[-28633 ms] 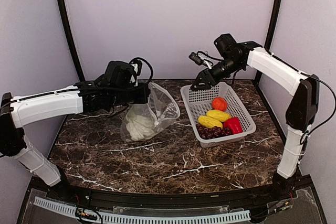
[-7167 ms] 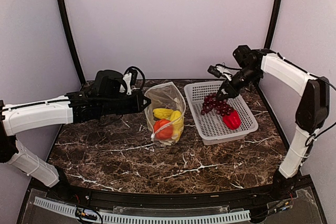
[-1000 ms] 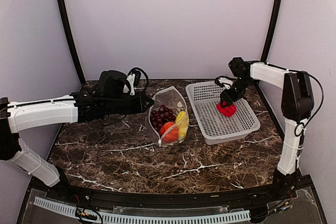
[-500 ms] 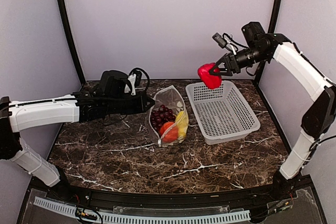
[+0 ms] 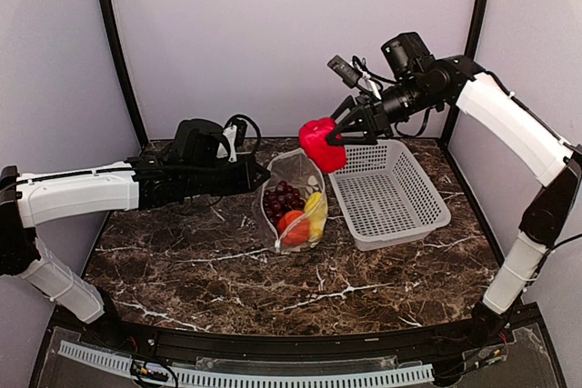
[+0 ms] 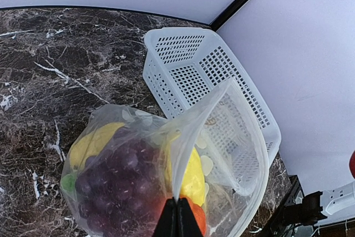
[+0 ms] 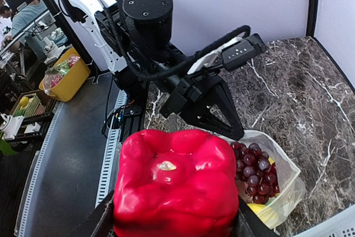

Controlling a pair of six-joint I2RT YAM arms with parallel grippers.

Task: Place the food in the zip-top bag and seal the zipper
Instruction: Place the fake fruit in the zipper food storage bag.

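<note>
The clear dotted zip-top bag stands open on the marble table. Inside it I see purple grapes, an orange-red round food and a yellow oblong. My left gripper is shut on the bag's mouth edge and holds it up. My right gripper is shut on the red pepper and holds it in the air above the bag's mouth; the pepper fills the right wrist view, with the bag below it. The white vegetable is hidden.
The white mesh basket sits right of the bag with nothing in it; it also shows in the left wrist view. A black frame post rises at the back left, another at the back right.
My right gripper lifted the red pepper out of the basket, then carried it left to above the bag's mouth. The left arm and the bag have stayed put.
</note>
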